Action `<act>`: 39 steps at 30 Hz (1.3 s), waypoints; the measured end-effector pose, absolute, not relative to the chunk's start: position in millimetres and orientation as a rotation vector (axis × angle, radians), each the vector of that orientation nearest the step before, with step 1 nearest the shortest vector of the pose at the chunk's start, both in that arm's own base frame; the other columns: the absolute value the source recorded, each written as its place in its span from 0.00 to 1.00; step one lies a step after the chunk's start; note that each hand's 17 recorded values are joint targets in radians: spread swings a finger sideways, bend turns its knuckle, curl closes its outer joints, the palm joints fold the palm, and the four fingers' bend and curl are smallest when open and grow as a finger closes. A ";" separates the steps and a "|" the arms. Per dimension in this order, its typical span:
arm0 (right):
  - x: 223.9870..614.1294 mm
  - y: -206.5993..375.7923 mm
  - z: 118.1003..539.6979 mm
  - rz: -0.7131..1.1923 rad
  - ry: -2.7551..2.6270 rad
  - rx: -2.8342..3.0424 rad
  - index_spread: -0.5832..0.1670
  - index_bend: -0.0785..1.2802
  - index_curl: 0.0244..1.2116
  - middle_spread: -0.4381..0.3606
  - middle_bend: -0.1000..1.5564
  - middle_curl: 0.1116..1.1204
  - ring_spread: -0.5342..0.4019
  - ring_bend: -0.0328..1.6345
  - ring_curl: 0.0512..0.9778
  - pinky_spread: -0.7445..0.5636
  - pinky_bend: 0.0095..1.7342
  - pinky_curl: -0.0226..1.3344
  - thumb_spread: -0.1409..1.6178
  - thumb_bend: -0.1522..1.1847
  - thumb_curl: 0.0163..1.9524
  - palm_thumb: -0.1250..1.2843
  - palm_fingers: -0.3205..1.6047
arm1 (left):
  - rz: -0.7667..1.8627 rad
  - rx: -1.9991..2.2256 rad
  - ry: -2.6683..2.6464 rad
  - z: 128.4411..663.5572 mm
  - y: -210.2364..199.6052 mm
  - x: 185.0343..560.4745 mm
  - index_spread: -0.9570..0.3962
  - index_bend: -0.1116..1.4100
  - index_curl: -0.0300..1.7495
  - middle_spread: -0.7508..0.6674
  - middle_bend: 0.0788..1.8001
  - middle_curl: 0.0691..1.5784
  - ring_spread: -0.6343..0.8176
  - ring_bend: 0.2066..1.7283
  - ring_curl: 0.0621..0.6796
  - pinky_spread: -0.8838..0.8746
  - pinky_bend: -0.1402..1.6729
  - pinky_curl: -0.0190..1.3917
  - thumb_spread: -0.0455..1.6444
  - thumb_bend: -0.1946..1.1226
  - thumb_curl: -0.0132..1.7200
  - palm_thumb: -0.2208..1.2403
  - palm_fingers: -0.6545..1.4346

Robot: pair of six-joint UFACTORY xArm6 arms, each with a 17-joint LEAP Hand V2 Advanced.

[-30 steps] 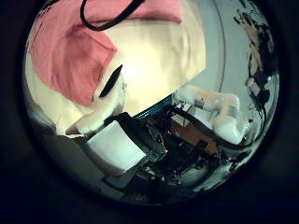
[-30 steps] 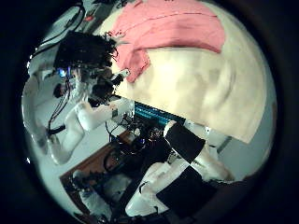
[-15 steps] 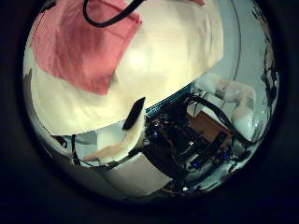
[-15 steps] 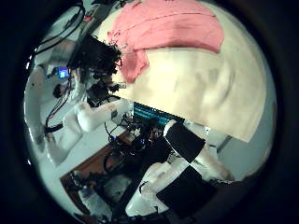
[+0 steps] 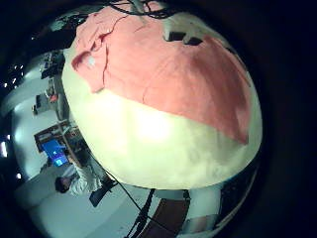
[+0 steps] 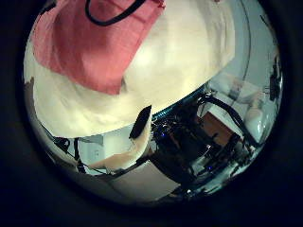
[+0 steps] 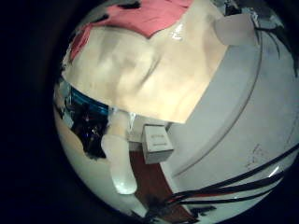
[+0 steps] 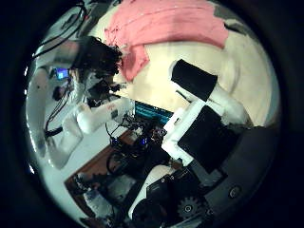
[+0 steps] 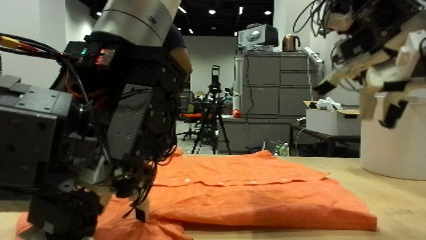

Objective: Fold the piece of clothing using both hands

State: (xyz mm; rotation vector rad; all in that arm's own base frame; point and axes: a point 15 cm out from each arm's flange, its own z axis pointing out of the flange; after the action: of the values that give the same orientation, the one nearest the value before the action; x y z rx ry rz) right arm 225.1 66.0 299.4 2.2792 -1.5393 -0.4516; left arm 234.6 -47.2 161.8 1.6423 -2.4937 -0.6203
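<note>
An orange piece of clothing [image 9: 253, 185] lies spread on the tan table [image 9: 400, 215], with its near corner bunched up. My left hand [image 9: 80, 170] stands low at that bunched corner, fingers [image 9: 140, 200] pointing down onto the cloth; whether they hold it is hidden. The right thumb side view shows this hand [image 8: 95, 57] at the cloth's crumpled edge [image 8: 133, 62]. High above the table's other side hangs my right hand [image 9: 380, 55], its fingers loose and holding nothing. One of its fingers [image 8: 204, 104] reaches across over the table. The left palm looks down on the cloth [image 5: 168, 69] [image 6: 90, 47].
A white drum [image 9: 393, 140] stands on the table on the right hand's side. Grey cabinets [image 9: 273, 100] and a box [image 9: 333, 120] stand farther back. A cardboard box [image 7: 154, 140] sits on the floor past the table's edge [image 7: 187, 103].
The right hand's own finger has swung into its thumb side view, covering part of the table. The left thumb side view has shifted a little, so that palm has moved.
</note>
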 end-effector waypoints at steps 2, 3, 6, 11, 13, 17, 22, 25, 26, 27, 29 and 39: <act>225.3 69.3 296.4 -0.419 -1.515 2.217 0.20 0.06 0.00 0.51 0.54 0.42 0.40 0.68 0.55 0.32 0.51 0.40 0.75 0.10 0.14 0.58 0.47 | -0.620 1.647 -2.491 163.0 -46.7 235.3 0.76 0.18 0.18 0.62 0.08 0.20 0.68 0.18 0.24 0.65 0.26 0.23 0.56 0.12 0.19 0.34 0.40; 227.1 65.8 296.5 -0.388 -1.510 2.202 0.20 0.08 0.00 0.50 0.56 0.44 0.38 0.69 0.56 0.29 0.54 0.42 0.76 0.10 0.14 0.58 0.45 | -0.620 1.649 -2.489 162.9 -46.2 234.8 0.76 0.18 0.18 0.62 0.08 0.20 0.69 0.18 0.24 0.65 0.26 0.23 0.56 0.12 0.19 0.34 0.40; 228.4 62.5 300.7 -0.357 -1.520 2.203 0.20 0.12 0.01 0.44 0.60 0.47 0.34 0.72 0.58 0.24 0.57 0.44 0.76 0.10 0.14 0.57 0.39 | -0.622 1.654 -2.483 161.3 -46.4 232.8 0.77 0.18 0.18 0.62 0.08 0.20 0.69 0.18 0.24 0.65 0.26 0.23 0.57 0.12 0.19 0.34 0.40; 227.8 55.7 312.6 -0.325 -1.580 2.226 0.20 0.23 0.10 0.47 0.56 0.45 0.39 0.63 0.54 0.37 0.47 0.42 0.76 0.10 0.13 0.56 0.22 | -0.651 1.688 -2.477 157.9 -42.0 235.1 0.77 0.18 0.18 0.62 0.09 0.20 0.69 0.18 0.23 0.66 0.25 0.23 0.57 0.12 0.19 0.34 0.39; 226.2 51.3 317.5 -0.320 -1.604 2.227 0.20 0.24 0.13 0.50 0.52 0.42 0.44 0.59 0.50 0.47 0.45 0.39 0.76 0.10 0.13 0.55 0.20 | -0.664 1.703 -2.473 156.4 -38.5 235.3 0.77 0.18 0.18 0.63 0.08 0.20 0.70 0.18 0.24 0.70 0.24 0.23 0.56 0.12 0.19 0.34 0.37; 225.8 44.5 323.5 -0.308 -1.650 2.225 0.22 0.26 0.18 0.57 0.43 0.35 0.58 0.49 0.41 0.66 0.44 0.36 0.76 0.10 0.13 0.54 0.16 | -0.656 1.716 -2.476 150.9 -38.9 238.1 0.78 0.17 0.18 0.65 0.07 0.20 0.72 0.19 0.24 0.73 0.24 0.23 0.56 0.12 0.19 0.33 0.36; 224.6 40.3 327.2 -0.300 -1.678 2.226 0.24 0.23 0.20 0.63 0.37 0.30 0.70 0.43 0.34 0.79 0.41 0.33 0.75 0.10 0.13 0.53 0.17 | -0.641 1.713 -2.484 140.1 -40.4 240.0 0.80 0.17 0.17 0.70 0.06 0.19 0.75 0.20 0.25 0.75 0.27 0.24 0.55 0.12 0.19 0.31 0.34; 224.0 39.0 328.2 -0.300 -1.684 2.225 0.25 0.22 0.22 0.66 0.35 0.28 0.74 0.40 0.32 0.83 0.39 0.31 0.75 0.10 0.13 0.53 0.17 | -0.633 1.712 -2.489 135.3 -41.9 242.4 0.80 0.16 0.17 0.71 0.07 0.19 0.75 0.21 0.25 0.76 0.27 0.24 0.54 0.12 0.19 0.31 0.34; 224.0 38.6 328.2 -0.300 -1.685 2.223 0.25 0.21 0.22 0.67 0.34 0.27 0.74 0.39 0.31 0.83 0.38 0.30 0.75 0.10 0.13 0.53 0.18 | -0.632 1.709 -2.490 132.3 -42.6 243.3 0.80 0.16 0.16 0.71 0.07 0.19 0.76 0.21 0.25 0.76 0.28 0.24 0.54 0.12 0.19 0.31 0.34; 224.0 38.6 328.2 -0.300 -1.686 2.223 0.26 0.20 0.22 0.68 0.33 0.26 0.75 0.39 0.30 0.84 0.38 0.30 0.75 0.10 0.13 0.53 0.18 | -0.633 1.707 -2.489 129.5 -43.0 243.8 0.80 0.16 0.16 0.71 0.07 0.19 0.76 0.21 0.25 0.76 0.28 0.24 0.54 0.12 0.19 0.31 0.34; 224.0 38.3 328.5 -0.299 -1.688 2.223 0.26 0.19 0.22 0.69 0.32 0.26 0.77 0.38 0.28 0.85 0.36 0.29 0.75 0.10 0.13 0.53 0.19 | -0.645 1.700 -2.481 123.9 -43.0 243.0 0.81 0.15 0.16 0.71 0.07 0.18 0.76 0.22 0.26 0.76 0.31 0.25 0.54 0.12 0.19 0.31 0.34; 223.7 38.2 328.2 -0.302 -1.685 2.223 0.28 0.18 0.22 0.71 0.29 0.23 0.79 0.34 0.24 0.88 0.33 0.26 0.74 0.10 0.14 0.52 0.22 | -0.732 1.751 -2.493 121.8 -32.2 250.8 0.76 0.16 0.15 0.52 0.22 0.24 0.47 0.30 0.28 0.51 0.46 0.28 0.59 0.22 0.24 0.58 0.60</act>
State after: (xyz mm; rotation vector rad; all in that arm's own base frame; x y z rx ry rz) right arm 223.7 38.2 328.2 2.2226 -1.6847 -0.3019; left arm 250.8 -32.2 121.8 1.7509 -2.4925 -0.7324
